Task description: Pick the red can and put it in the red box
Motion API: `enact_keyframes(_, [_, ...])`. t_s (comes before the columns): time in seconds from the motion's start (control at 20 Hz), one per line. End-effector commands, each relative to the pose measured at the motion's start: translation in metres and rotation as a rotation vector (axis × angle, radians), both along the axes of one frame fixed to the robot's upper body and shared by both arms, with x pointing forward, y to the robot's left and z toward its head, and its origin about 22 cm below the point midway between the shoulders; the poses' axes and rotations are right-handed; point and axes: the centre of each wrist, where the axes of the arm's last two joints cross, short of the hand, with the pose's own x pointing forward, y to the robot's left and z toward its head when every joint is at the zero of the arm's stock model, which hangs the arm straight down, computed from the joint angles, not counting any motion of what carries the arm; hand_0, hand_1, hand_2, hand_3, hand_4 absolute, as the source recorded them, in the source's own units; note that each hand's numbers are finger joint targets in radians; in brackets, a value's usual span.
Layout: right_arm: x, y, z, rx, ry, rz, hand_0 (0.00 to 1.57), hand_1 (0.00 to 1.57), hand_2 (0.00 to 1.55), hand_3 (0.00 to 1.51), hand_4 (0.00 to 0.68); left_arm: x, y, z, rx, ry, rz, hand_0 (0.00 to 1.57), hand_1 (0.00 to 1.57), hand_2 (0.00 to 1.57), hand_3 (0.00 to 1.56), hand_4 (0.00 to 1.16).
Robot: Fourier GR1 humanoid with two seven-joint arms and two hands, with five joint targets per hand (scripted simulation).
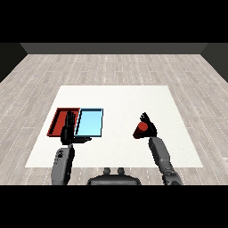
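white table (133,151), pale grey plank floor (111,67), possibly dark wall (111,48) behind

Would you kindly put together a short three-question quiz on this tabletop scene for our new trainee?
1. True or false: the small red cylindrical can lies in the shallow red rectangular tray.
2. Which robot hand curls round the can: A) the left robot hand, B) the right robot hand?
3. Fill in: the shallow light blue rectangular tray lies to the ____ of the red tray, as the robot sees it.

Key: 1 false, it is above the white table, well right of both trays; 2 B; 3 right.
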Motion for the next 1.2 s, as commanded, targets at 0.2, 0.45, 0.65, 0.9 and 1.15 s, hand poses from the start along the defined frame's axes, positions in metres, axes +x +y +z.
enact_keyframes(0.2, [-0.004, 0.022, -0.009, 0.017, 0.018, 0.021, 0.00, 0.00, 0.00, 0.00, 0.000, -0.005, -0.023, 0.005, 0.008, 0.005, 0.006, 0.00, 0.00, 0.00, 0.00, 0.00])
enact_keyframes(0.45, [0.004, 0.027, -0.013, -0.100, 0.020, -0.041, 0.00, 0.00, 0.00, 0.00, 0.000, -0.032, -0.001, 0.014, -0.017, 0.001, 0.006, 0.00, 0.00, 0.00, 0.00, 0.00])
enact_keyframes(0.65, [0.007, 0.009, -0.005, -0.123, 0.059, -0.149, 1.26, 1.26, 1.32, 1.28, 0.269, -0.007, 0.002, -0.003, 0.027, -0.001, 0.026, 0.00, 0.00, 0.00, 0.00, 0.00])
enact_keyframes(0.9, [0.016, 0.032, -0.008, -0.186, 0.055, -0.163, 1.49, 1.49, 1.46, 1.42, 0.611, -0.013, -0.004, 0.014, -0.018, -0.005, 0.015, 0.00, 0.00, 0.00, 0.00, 0.00])
enact_keyframes(1.15, [0.015, 0.028, -0.003, -0.201, 0.041, -0.163, 1.45, 1.45, 1.44, 1.40, 0.594, -0.013, -0.001, 0.004, 0.020, 0.009, 0.009, 0.00, 0.00, 0.00, 0.00, 0.00])
